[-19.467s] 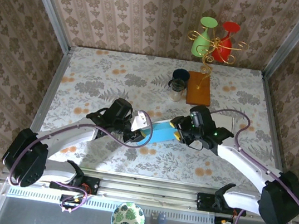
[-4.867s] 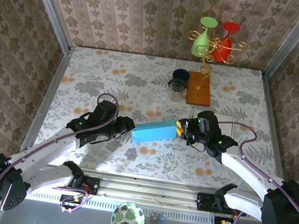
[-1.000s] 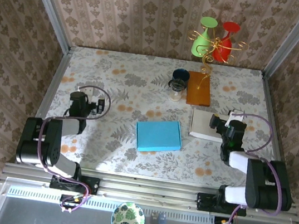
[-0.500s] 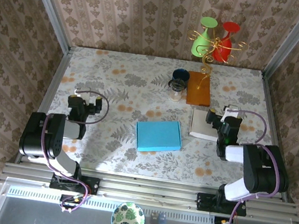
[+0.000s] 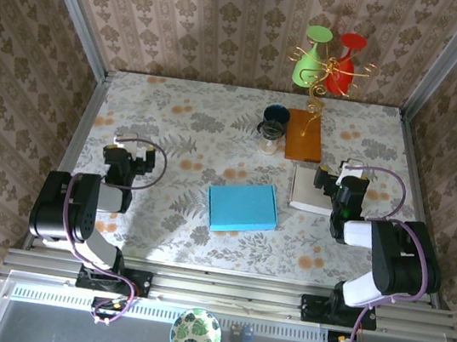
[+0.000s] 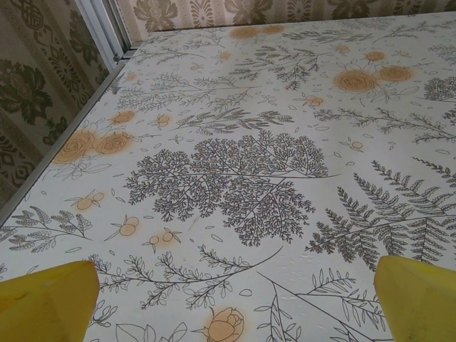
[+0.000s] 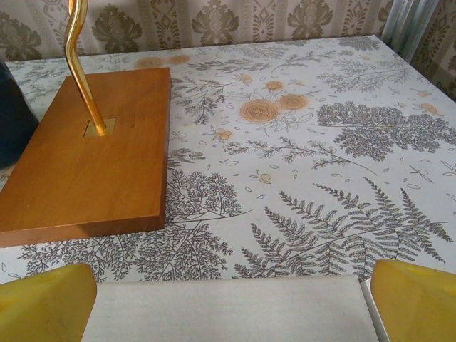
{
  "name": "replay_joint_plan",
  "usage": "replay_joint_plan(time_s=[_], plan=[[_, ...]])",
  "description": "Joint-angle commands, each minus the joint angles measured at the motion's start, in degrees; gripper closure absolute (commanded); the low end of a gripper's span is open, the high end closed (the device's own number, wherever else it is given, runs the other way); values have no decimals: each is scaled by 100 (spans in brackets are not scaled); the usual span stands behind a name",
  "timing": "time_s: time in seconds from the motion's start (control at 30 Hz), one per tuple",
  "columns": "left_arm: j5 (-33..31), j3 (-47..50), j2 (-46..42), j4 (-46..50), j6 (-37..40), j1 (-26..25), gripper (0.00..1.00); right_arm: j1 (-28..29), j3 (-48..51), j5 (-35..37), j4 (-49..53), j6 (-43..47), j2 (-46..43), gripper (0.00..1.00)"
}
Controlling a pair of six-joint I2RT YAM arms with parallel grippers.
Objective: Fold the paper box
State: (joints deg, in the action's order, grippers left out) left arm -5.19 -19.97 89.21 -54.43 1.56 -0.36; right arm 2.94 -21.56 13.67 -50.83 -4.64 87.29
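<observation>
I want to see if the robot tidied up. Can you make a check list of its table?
Surface: flowery tablecloth, flat.
Job's things: blue paper box, closed, lying flat mid-table, let go.
Clutter: white pad, wooden stand holding green glass and red glass, glass cup, dark cup, leafy bowl below the table edge.
Grippers: left gripper and right gripper open, empty.
Cables: purple cables loop along both arms.
Surroundings: patterned walls, metal frame.

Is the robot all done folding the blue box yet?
It looks finished. Done: the blue box lies closed up. In hand: nothing. The left claw and right claw are open, apart from the box. Left: perhaps nothing, though a flat white sheet lies by the right claw.
</observation>
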Motion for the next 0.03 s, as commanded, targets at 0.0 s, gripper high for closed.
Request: replay_joint_plan(time_s=[0.0], plan=[[-50,-47,-15,-186,-24,-35,0,93,91,326,-330,131,31,0]])
